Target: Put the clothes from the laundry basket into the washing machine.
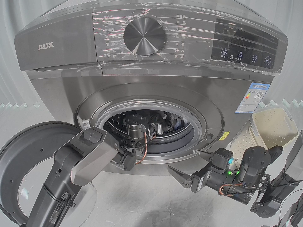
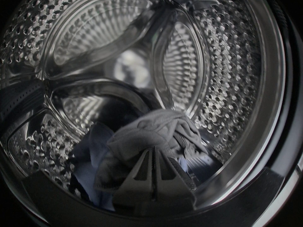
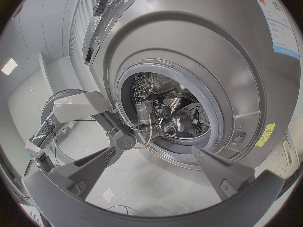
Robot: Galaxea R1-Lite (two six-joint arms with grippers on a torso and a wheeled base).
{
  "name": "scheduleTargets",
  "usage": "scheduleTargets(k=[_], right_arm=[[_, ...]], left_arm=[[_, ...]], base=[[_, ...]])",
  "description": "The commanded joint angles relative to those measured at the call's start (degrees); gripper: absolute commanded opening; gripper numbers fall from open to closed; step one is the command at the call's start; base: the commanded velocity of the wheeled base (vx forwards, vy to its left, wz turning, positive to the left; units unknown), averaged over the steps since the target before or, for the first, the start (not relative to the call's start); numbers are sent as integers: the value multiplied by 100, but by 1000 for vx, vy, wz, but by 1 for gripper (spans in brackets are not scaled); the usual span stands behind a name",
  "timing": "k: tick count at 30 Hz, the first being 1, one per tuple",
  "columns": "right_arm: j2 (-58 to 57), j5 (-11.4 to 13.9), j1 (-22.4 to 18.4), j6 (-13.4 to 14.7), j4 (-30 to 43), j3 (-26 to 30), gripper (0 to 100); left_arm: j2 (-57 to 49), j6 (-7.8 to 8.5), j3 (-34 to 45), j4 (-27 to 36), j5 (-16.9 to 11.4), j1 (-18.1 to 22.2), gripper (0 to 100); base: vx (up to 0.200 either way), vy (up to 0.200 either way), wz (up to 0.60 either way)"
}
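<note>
the left gripper [image 2: 154, 148] is inside the drum [image 2: 227, 63] of the washing machine [image 1: 63, 89]. in the head view and the right wrist view its fingers are hidden behind its own wrist. the left wrist view shows them: jaws pressed together, with a grey garment [image 2: 151, 130] bunched over the tips and seemingly nipped between them, though the cloth covers the exact point of contact. a bluish cloth [image 2: 86, 148] lies beside and below the jaws, its edges lost in the dark low in the drum. in the right wrist view the load reads as a dark heap of clothes [image 3: 199, 117] just beyond the left wrist, colours hard to tell. the right gripper [image 3: 153, 152] hangs outside, in front of the opening, jaws wide apart. the laundry basket [image 1: 274, 126] sits tilted well off to the outer side of those jaws, beside the machine's front and partly cut off by the right arm. the door [image 1: 28, 155] stands open.
</note>
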Motion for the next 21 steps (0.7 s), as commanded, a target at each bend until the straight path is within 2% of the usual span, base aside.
scheduleTargets(k=[1,8,9,14,21], right_arm=[[-4,-1,2,2,-4,-27,100],[-4,-1,2,2,-4,-27,100],[-4,-1,11,2,-4,-27,100],[-4,-1,11,2,-4,-27,100],[-4,-1,11,2,-4,-27,100]], left_arm=[[430,-6,-812,-2,153,151,0],[545,2,-900,6,241,186,0],[527,11,-882,6,241,186,100],[483,-33,-786,6,241,151,100],[88,-68,-109,-38,241,98,100]], base=[[0,0,0],[0,0,0],[0,0,0],[0,0,0],[0,0,0]])
